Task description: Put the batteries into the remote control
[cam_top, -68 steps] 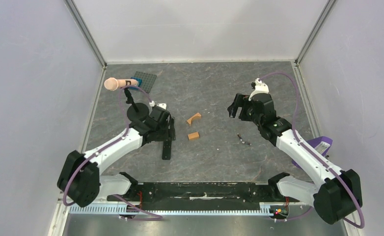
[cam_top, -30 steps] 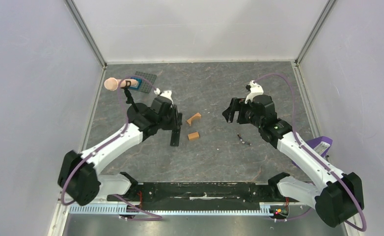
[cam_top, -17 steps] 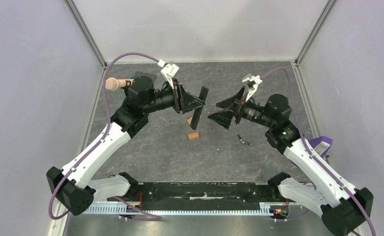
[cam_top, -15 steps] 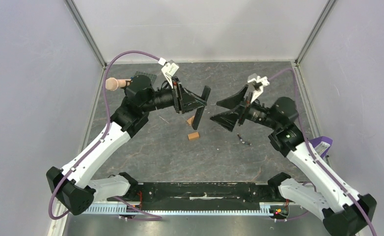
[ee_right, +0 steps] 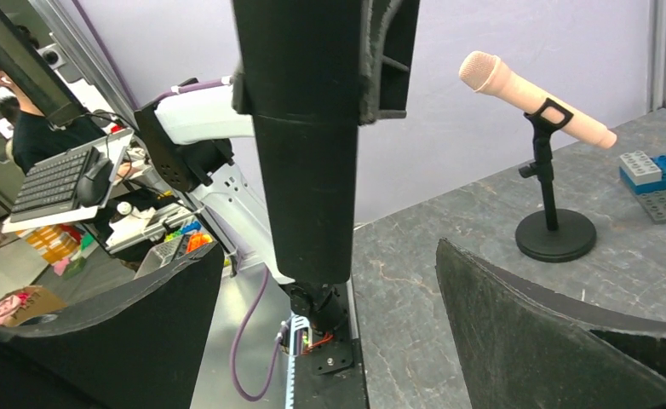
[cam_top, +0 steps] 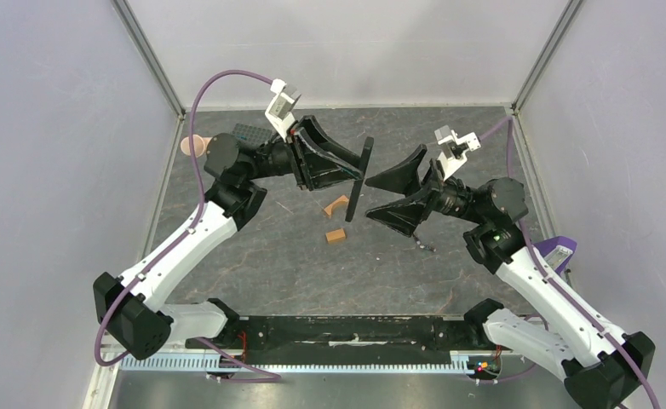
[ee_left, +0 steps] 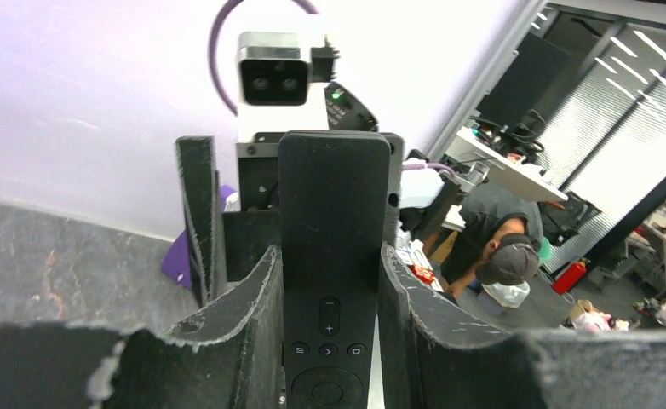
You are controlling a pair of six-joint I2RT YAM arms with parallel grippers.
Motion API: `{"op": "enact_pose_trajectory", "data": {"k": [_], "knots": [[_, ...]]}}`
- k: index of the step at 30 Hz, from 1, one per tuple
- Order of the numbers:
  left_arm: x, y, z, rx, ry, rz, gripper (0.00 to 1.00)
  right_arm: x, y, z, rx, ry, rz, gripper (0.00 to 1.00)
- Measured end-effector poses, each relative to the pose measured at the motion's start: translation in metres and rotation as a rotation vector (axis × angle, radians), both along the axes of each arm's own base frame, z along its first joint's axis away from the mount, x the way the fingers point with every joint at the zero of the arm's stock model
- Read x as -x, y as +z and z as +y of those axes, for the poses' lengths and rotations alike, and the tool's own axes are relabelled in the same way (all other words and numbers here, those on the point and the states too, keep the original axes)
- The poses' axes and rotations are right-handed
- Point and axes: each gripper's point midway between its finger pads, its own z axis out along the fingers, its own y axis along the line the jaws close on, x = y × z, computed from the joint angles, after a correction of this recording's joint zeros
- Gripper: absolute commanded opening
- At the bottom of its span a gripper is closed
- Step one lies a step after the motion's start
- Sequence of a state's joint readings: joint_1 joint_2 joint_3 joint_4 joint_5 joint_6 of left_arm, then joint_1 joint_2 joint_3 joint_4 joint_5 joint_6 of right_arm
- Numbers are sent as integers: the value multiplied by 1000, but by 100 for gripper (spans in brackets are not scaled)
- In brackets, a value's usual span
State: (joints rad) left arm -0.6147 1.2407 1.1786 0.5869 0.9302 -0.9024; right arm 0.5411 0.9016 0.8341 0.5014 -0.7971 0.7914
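Task status: early stage. The left gripper point(cam_top: 354, 175), centre-left of the top view, is clamped on the remote control point(ee_left: 333, 213) and holds it upright in the air, well clear of the table point(cam_top: 449, 128). The left wrist view shows the button face turned toward that camera, pinched between both fingers point(ee_left: 236, 315). The right wrist view shows only a plain black back; no open battery compartment and no fitted battery can be made out. The right gripper point(cam_top: 367, 198), just right of the remote, has its jaws spread wide and holds nothing; the bar stands between them without contact.

Outstanding, by my judgement: opening the back, fetching the batteries and seating them. A small dark item point(cam_top: 422, 242) lies on the table at lower right of centre; whether it is a battery cannot be told.

Surface: dark grey, stone-patterned. At upper left stands a microphone point(ee_right: 525, 94) on a round-based stand, with a grey studded plate point(cam_top: 249, 132) carrying building bricks point(ee_right: 653, 170) beside it. Two orange blocks point(cam_top: 337, 204) lie at centre, below the raised remote. A purple object point(cam_top: 555, 251) sits at the right edge.

Room: pale walls point(cam_top: 338, 51) enclose the table on three sides. Beyond them the wrist views show a workspace, with a keyboard point(ee_right: 53, 179) and a person in a cap point(ee_left: 500, 256).
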Motion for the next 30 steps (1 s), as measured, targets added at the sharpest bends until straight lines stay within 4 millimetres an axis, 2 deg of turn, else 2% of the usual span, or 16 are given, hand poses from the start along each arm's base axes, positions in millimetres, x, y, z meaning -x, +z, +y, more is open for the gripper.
{"op": "enact_pose_trajectory", "data": {"k": [5, 12, 20, 23, 28, 30], "knots": [[11, 15, 4, 55, -42, -36, 2, 5, 2, 5, -10, 18, 9, 98], [13, 20, 6, 73, -48, -47, 2, 4, -3, 22, 2, 18, 35, 98], [5, 13, 3, 54, -17, 1, 2, -5, 1, 34, 5, -42, 53, 89], [3, 9, 3, 41, -4, 13, 2, -12, 1, 39, 14, -64, 70, 98], [1, 1, 5, -1, 38, 10, 2, -20, -5, 34, 52, -135, 60, 98], [1, -6, 6, -36, 57, 5, 2, -20, 1, 30, 64, -159, 27, 98]]}}
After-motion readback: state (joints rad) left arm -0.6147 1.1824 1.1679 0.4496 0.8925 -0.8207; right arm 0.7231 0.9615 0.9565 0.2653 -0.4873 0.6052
